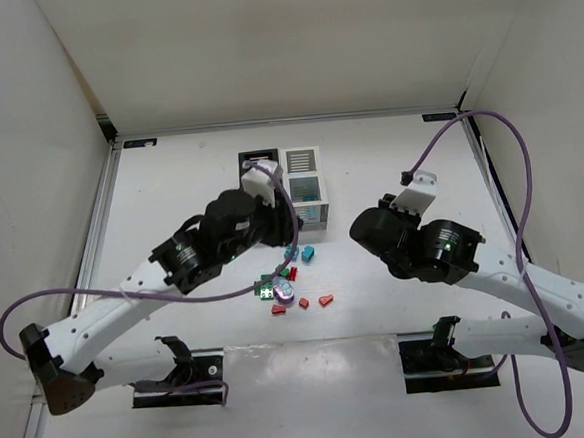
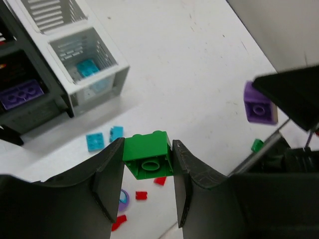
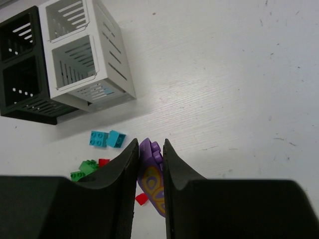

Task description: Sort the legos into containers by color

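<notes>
Nearby, loose teal legos (image 3: 106,139) in front of the white bin (image 3: 112,64).

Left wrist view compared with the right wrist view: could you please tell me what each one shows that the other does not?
Only the left wrist view shows the left claw closed on a green brick, a teal brick inside the white bin and a purple brick inside the black bin. Only the right wrist view shows the right claw gripping a purple piece up close. Both show the bins side by side, two teal bricks loose on the table and small red pieces.
</notes>
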`<action>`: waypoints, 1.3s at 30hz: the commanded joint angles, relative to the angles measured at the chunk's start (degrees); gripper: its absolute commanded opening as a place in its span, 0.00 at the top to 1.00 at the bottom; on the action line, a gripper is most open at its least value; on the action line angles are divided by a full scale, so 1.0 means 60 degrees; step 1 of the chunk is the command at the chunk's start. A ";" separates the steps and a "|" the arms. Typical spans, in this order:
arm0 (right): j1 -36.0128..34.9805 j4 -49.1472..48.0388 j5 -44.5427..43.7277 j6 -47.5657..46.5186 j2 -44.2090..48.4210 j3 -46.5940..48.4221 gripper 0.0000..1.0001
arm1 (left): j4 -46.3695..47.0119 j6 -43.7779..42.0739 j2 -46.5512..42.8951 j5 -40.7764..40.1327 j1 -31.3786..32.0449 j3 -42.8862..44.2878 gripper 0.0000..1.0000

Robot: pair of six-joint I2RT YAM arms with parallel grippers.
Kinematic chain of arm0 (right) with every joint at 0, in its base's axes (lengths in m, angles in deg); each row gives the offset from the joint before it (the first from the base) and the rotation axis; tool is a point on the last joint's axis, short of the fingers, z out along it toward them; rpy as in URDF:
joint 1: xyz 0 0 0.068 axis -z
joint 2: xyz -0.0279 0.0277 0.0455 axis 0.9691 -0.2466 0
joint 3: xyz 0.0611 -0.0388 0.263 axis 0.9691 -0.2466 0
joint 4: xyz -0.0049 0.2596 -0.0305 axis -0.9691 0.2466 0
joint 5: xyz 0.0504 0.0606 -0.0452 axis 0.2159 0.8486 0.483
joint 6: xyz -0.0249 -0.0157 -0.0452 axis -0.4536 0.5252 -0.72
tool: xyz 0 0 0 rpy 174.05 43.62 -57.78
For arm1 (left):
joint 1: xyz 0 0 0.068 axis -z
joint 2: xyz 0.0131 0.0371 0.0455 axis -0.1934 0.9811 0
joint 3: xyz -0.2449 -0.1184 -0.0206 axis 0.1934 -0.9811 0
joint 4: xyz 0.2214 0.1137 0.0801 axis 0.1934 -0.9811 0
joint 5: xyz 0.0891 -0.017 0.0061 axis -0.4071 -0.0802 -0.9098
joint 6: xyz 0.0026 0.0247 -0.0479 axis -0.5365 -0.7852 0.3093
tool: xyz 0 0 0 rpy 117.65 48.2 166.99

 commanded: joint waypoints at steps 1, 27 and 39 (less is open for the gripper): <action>0.0452 -0.0671 -0.0060 -0.1059 0.0340 -0.0197 1.00 | 0.0008 -0.0629 0.1107 -0.0039 -0.1261 0.1164 0.61; 0.4233 -0.3923 0.3192 -0.3962 0.0619 -0.1633 1.00 | -0.0563 -0.1772 0.9036 0.3288 -0.3861 0.7993 0.58; 0.4321 -0.3573 0.3252 -0.3844 0.0692 -0.1706 1.00 | -0.1016 -0.1684 0.9974 0.2556 -0.3876 0.9018 0.33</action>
